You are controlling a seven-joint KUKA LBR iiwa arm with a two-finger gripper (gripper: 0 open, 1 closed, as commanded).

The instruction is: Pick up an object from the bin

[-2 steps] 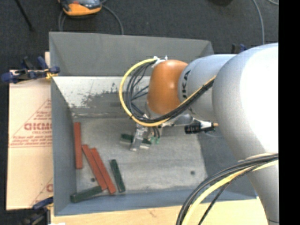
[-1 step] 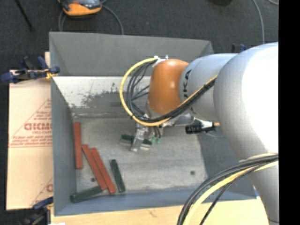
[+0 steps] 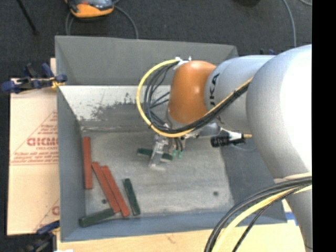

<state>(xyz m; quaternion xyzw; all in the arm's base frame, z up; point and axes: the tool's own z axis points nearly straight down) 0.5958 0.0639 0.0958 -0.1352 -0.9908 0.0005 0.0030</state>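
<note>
- Nearest us, at 7 o'clock in the bin (image 3: 195, 189), a dark green stick (image 3: 97, 219) lies flat against the near wall. A second green stick (image 3: 131, 196) just beside it points towards 12.
- Next to these, two orange-red sticks (image 3: 111, 189) lie side by side, touching, slanting towards 11. A third red stick (image 3: 87, 162) lies along the left wall at 9 o'clock.
- We judge these wall-hugging sticks to be awkward to grip, since they are packed close with little room round them.
- In the middle of the bin floor the claw (image 3: 160, 155) hangs low under the arm's orange cover (image 3: 190, 91).
- A short dark green piece (image 3: 144, 152) pokes out at the claw's 9 o'clock side, lying alone on bare floor. We take this for the thing to pick, as it has free space about it.
- We cannot tell how far the claw is open, nor whether it has hold of that piece.
- Farther off, towards 12 o'clock, the floor is bare up to the scuffed back wall.
</note>
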